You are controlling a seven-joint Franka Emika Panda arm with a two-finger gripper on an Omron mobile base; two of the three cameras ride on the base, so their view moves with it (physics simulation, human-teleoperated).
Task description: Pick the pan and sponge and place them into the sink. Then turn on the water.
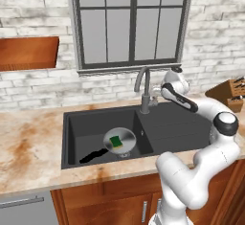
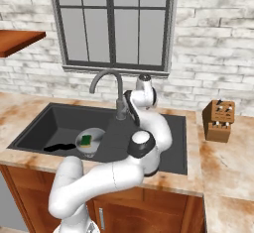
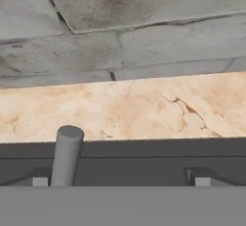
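The hand (image 3: 121, 182), fully open and empty, faces the back wall beside the faucet. The grey lever (image 3: 67, 155) stands upright just inside its left fingertip.

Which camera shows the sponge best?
The left base view: the sponge lies green side up in the pan, inside the sink, seen large and unobstructed. The right base view shows the same, smaller and more oblique. The hand view looks at the counter and brick wall behind the sink instead.
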